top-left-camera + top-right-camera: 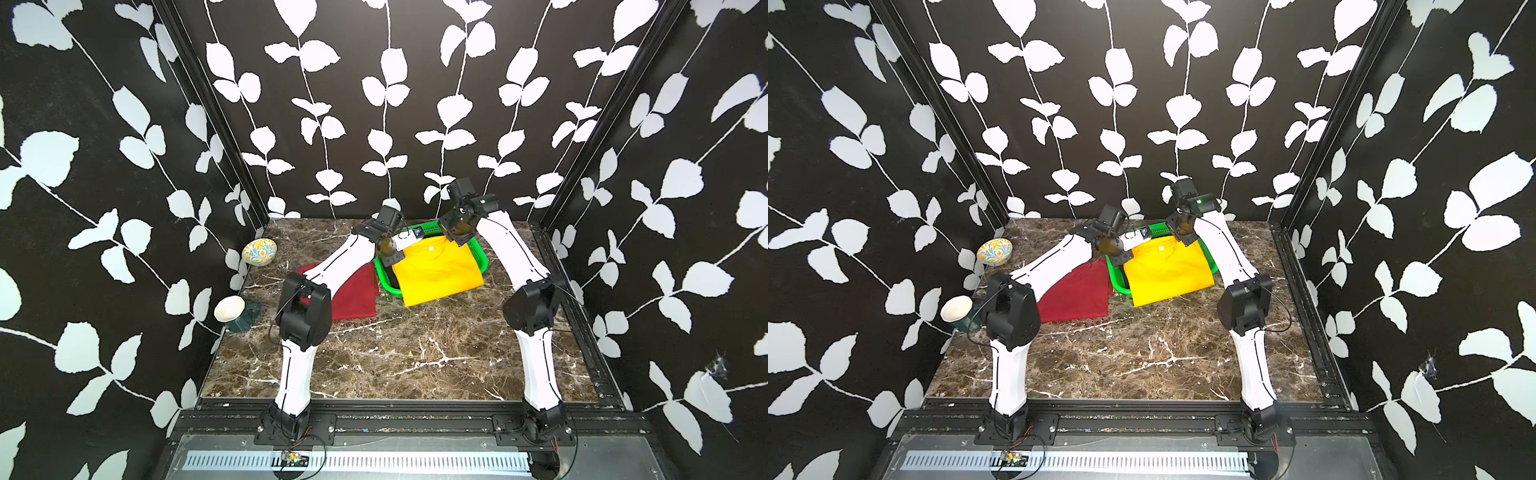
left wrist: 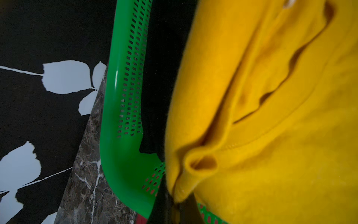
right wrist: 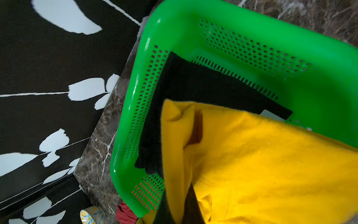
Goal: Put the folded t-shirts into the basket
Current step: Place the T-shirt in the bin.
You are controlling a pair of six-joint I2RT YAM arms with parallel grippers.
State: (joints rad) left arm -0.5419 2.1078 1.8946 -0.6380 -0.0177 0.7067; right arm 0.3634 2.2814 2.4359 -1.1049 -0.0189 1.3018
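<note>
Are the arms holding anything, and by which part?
Yes, the yellow t-shirt: the left gripper pinches the left end of its far edge, the right gripper the right end, over the basket.

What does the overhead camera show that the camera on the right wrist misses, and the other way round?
Only a top view shows the left arm, the right arm, the white cup and the whole red t-shirt, flat on the table beside the green basket. Only the right wrist view plainly shows the black t-shirt inside the basket, under the yellow t-shirt, with its white label. Both show the basket, the yellow t-shirt hanging out over its rim, and the patterned bowl.
</note>
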